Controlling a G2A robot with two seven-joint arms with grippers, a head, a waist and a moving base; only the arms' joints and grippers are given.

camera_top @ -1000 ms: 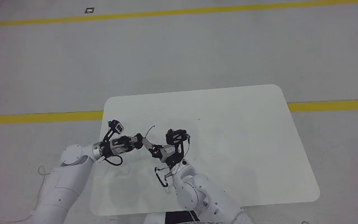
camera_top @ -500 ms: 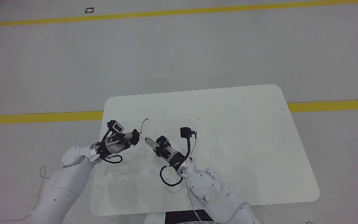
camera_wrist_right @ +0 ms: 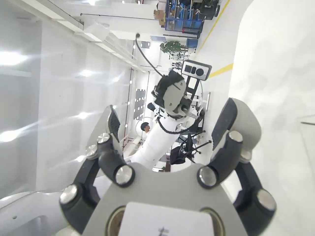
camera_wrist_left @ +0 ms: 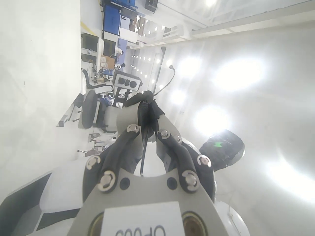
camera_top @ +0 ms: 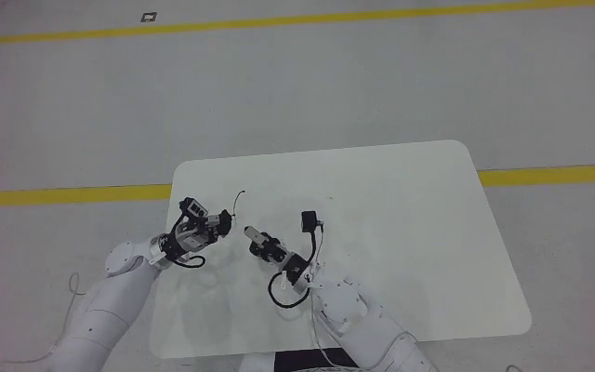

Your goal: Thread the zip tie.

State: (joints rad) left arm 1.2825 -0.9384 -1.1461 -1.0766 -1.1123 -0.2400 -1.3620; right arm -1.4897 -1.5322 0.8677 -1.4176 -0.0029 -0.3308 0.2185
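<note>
White table with rounded corners, seen from above. Over its near left part, the left arm bent in from the left edge, forearm slanting toward the table's middle, wrist raised off the surface. From the near edge, the right arm, forearm slanting leftward and aimed at the other wrist. Tip facing tip, the left gripper and the right gripper, near each other but apart.

In the left wrist view, the left gripper closed, fingers pinched on the black zip tie. Strap clamped partway along. One thin length curving out past the fingertips to a small knob at its end, the other trailing back between the finger links toward the wrist.

In the right wrist view, the right gripper spread wide, pads bare, pointed straight at the left gripper. Held in the air above the table, the zip tie, arcing away from the closed fingertips, clear of the right gripper.
</note>
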